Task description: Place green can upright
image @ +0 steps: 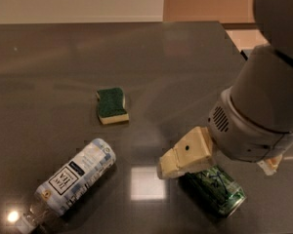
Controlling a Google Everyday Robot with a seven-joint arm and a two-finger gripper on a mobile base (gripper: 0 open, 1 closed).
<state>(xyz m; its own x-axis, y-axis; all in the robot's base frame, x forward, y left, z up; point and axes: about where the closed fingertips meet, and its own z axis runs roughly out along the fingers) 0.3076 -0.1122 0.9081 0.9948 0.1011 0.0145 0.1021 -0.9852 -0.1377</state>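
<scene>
The green can (218,191) lies on its side on the dark table at the lower right, its silver end pointing lower right. My gripper (219,170) hangs just over it, open. Its cream left finger (186,159) covers the can's upper-left end, and only the tip of the right finger (270,165) shows, beyond the can's right side. The wide grey wrist shows just beyond the can's far edge. I cannot tell whether the fingers touch the can.
A green-topped yellow sponge (111,105) lies at the table's middle. A clear bottle with a white-and-blue label (71,181) lies on its side at the lower left. The table's (63,62) right edge runs behind my arm.
</scene>
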